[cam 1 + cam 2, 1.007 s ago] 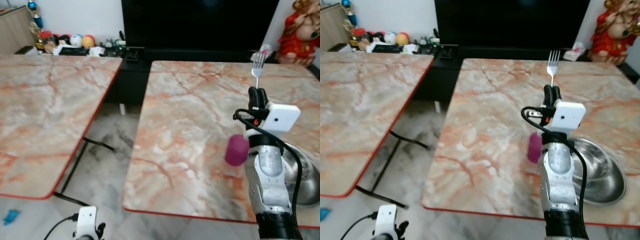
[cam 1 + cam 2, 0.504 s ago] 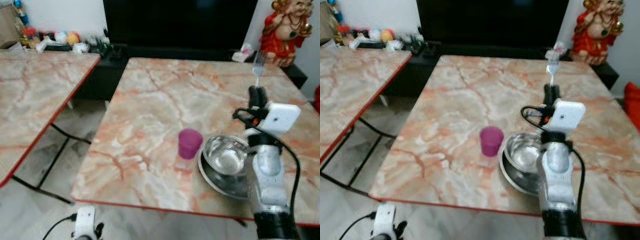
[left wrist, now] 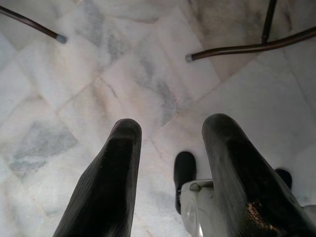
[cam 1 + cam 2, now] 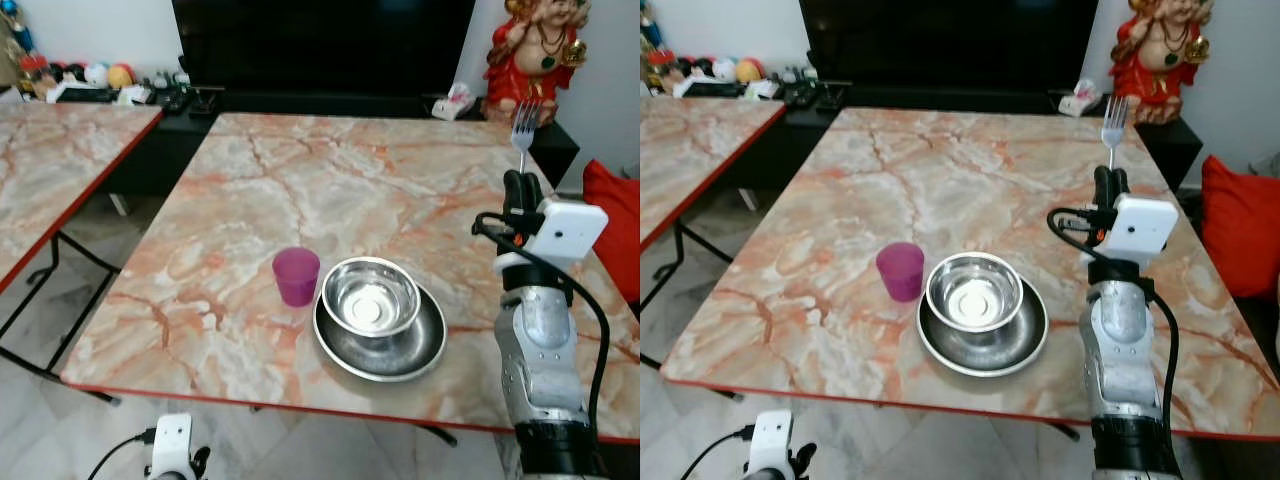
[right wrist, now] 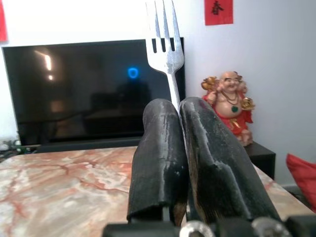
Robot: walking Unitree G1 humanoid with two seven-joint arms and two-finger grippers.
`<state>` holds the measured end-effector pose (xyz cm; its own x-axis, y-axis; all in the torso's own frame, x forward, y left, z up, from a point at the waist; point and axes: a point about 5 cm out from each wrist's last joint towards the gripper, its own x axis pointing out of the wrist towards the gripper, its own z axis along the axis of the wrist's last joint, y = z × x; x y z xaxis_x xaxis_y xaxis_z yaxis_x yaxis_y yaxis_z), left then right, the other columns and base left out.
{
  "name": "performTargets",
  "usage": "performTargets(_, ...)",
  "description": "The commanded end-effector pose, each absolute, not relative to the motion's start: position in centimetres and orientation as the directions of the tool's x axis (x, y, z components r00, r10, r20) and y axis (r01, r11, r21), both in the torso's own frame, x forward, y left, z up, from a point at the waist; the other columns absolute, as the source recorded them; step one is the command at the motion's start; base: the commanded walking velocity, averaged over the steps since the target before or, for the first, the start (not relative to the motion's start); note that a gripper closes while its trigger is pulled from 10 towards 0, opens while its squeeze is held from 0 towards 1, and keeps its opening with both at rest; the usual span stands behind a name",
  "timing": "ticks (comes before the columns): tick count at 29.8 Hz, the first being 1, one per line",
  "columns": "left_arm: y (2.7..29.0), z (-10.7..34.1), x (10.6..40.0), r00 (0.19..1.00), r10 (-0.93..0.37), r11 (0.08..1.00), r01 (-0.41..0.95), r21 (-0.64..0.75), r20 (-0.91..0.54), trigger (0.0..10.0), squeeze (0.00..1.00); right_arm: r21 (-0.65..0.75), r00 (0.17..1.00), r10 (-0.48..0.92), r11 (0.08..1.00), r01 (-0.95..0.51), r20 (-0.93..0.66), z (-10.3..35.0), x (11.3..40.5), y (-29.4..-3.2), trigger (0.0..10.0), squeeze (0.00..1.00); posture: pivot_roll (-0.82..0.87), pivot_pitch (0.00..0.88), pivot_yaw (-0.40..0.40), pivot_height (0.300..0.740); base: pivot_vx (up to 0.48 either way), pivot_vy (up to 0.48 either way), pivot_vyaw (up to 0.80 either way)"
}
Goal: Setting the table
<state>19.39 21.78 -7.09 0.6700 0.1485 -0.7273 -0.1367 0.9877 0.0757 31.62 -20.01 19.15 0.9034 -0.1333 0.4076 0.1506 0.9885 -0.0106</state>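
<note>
Gripping a fork (image 4: 1113, 122) upright, tines up, the right gripper (image 4: 1110, 183) is raised above the right side of the marble table (image 4: 330, 170) — its two black fingers are pressed together on the handle. On the table a steel bowl (image 4: 370, 297) sits in a steel plate (image 4: 410, 352), with a purple cup (image 4: 296, 276) just beside. The left gripper (image 3: 170, 163) hangs over the floor, fingers apart.

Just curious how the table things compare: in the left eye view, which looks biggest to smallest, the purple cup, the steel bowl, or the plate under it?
1. plate
2. steel bowl
3. purple cup

All three sit close together, so nearness hardly skews this.
</note>
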Motion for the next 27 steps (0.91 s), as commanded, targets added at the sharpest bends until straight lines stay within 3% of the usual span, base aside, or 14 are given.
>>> performTargets(1, 22.2, -7.1, 19.2, 0.661, 0.158, 0.986, -0.145, 0.082, -0.734, 10.0, 0.0, -0.016, 0.901, -0.137, 0.987, 0.157, 0.411, 19.7, 31.8, -20.0, 10.0, 0.0, 0.03, 0.008, 0.014, 0.74, 0.0, 0.0, 0.0)
performTargets(7, 22.3, -7.1, 19.3, 0.659, 0.16, 0.986, -0.146, 0.084, -0.735, 10.0, 0.0, -0.042, 0.913, -0.18, 0.977, 0.21, 0.366, 19.2, 32.0, -21.2, 10.0, 0.0, 0.03, 0.007, 0.019, 0.74, 0.0, 0.0, 0.0)
performTargets(18, 22.7, -6.9, 19.4, 0.661, 0.163, 0.985, -0.145, 0.089, -0.733, 10.0, 0.0, -0.154, 0.957, -0.282, 0.944, 0.29, 0.074, 17.5, 32.6, -25.8, 10.0, 0.0, 0.03, 0.01, 0.027, 0.74, 0.0, 0.0, 0.0)
performTargets(27, 22.5, -6.9, 19.5, 0.661, 0.152, 0.988, -0.133, 0.085, -0.735, 10.0, 0.0, -0.139, 0.955, -0.234, 0.968, 0.21, -0.18, 13.7, 32.2, -25.0, 10.0, 0.0, 0.03, 0.01, 0.039, 0.74, 0.0, 0.0, 0.0)
